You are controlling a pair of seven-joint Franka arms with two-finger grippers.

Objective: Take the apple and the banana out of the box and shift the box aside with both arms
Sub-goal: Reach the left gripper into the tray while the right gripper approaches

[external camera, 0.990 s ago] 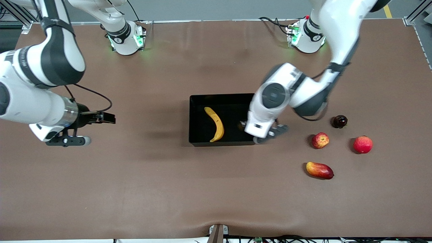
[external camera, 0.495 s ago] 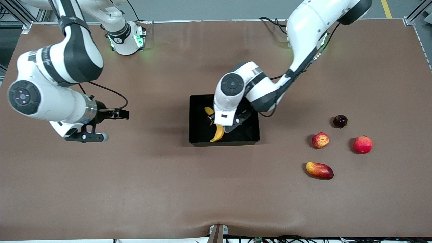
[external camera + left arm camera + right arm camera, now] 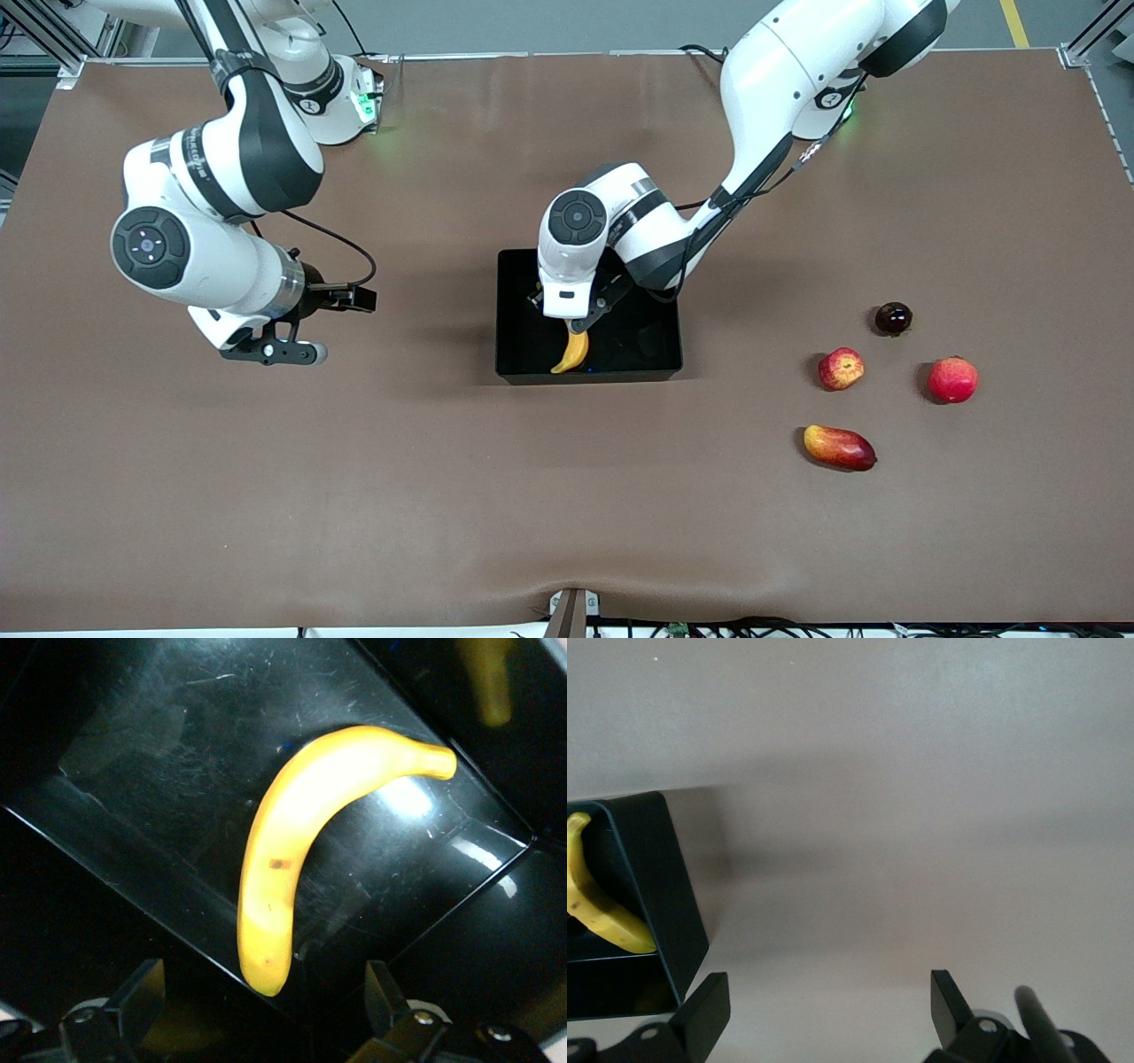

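The black box (image 3: 656, 354) stands mid-table with the yellow banana (image 3: 571, 353) lying in it. My left gripper (image 3: 576, 321) hangs open just over the banana's middle and hides its upper part in the front view. In the left wrist view the banana (image 3: 292, 877) lies on the glossy box floor (image 3: 159, 753), one tip between the open gripper's (image 3: 263, 1001) fingers. The red apple with yellowish patches (image 3: 840, 368) sits on the table toward the left arm's end. My right gripper (image 3: 270, 353) is open and empty over bare table toward the right arm's end; from the right gripper (image 3: 828, 1001) the box corner (image 3: 656, 895) shows.
Beside the apple lie a round red fruit (image 3: 952, 379), a small dark fruit (image 3: 893, 318) and, nearer the front camera, a red-yellow oblong fruit (image 3: 839, 447). The brown table (image 3: 567, 496) stretches wide around the box.
My left gripper has swung from the box's edge at the left arm's end to over the banana. The right arm has moved closer to the box. Both grippers stayed open.
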